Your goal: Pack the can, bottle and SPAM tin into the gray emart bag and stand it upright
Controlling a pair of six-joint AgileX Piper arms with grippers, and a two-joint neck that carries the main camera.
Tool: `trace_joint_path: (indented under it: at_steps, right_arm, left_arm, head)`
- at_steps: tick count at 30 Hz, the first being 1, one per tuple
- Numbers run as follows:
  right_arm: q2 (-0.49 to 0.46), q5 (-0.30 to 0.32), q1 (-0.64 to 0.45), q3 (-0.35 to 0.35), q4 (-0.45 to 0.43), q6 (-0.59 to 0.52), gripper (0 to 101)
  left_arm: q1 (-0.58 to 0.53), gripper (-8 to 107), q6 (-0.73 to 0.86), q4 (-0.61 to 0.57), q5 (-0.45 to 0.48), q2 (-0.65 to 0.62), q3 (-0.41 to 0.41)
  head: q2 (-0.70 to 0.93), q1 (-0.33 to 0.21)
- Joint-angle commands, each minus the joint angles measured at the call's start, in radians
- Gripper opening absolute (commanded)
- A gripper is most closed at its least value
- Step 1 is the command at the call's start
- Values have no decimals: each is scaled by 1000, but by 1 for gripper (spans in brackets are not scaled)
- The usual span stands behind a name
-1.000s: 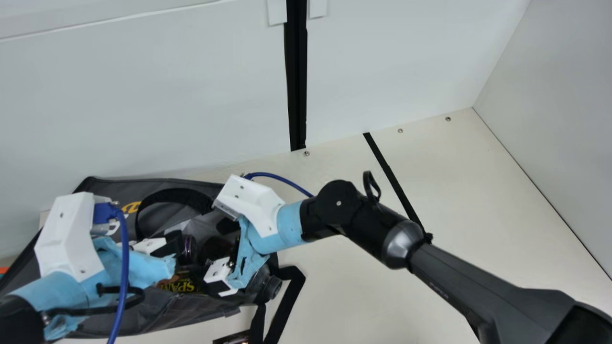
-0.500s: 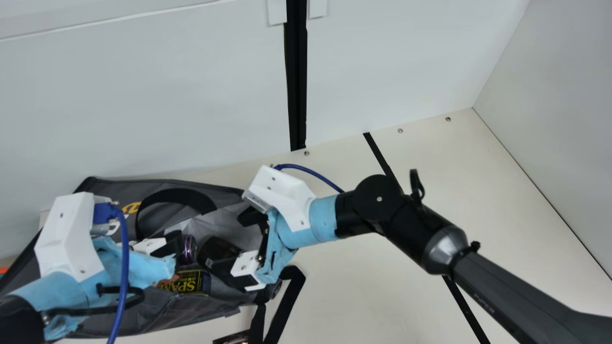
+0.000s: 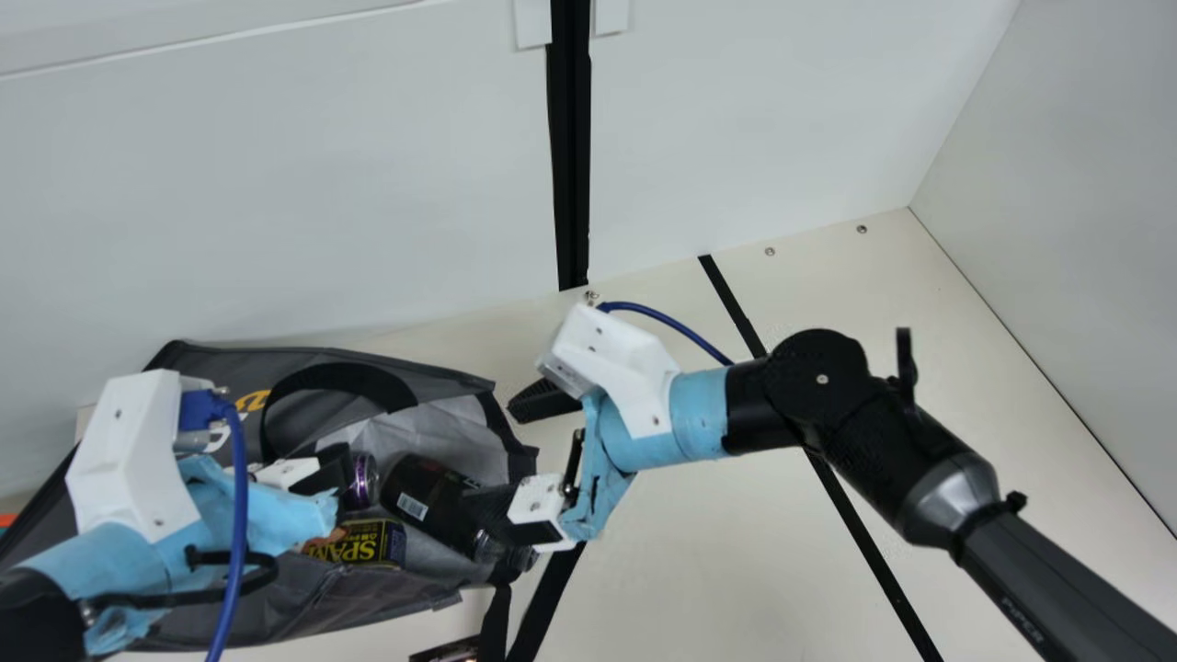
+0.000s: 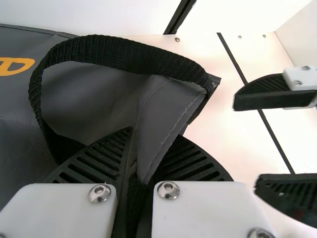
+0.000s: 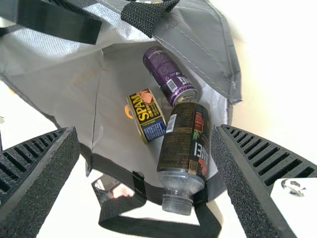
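Main view high, downward; wrist views close, bag (image 3: 368,596) common to all.

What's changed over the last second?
My right end effector pulled back out of the bag toward the main view's right, uncovering more of the bottle. Its fingers are apart around nothing. Bottle, SPAM tin and can stayed put inside; left end effector is still clamped on the bag's edge.

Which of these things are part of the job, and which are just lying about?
Part of the job: gray bag, purple can, dark bottle, SPAM tin.

Apparently just lying about: printed item, at the main view's bottom edge; orange thing, at its left edge.
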Motion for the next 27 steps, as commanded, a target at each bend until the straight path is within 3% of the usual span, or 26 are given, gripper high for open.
trace_joint_path:
  at_steps: [1, 15, 27]
  right_arm:
    - [-13, 18, -19, 4, 0, -5, 95]
    - [-96, 104, -166, 33, -17, -23, 95]
    - [-169, 111, -290, 33, -62, 1, 95]
  left_arm:
    - [0, -8, 0, 0, 0, 0, 0]
    - [0, -8, 0, 0, 0, 0, 0]
    - [0, -8, 0, 0, 0, 0, 0]
  head:
    - [-1, -23]
    - [-1, -23]
    - [-1, -23]
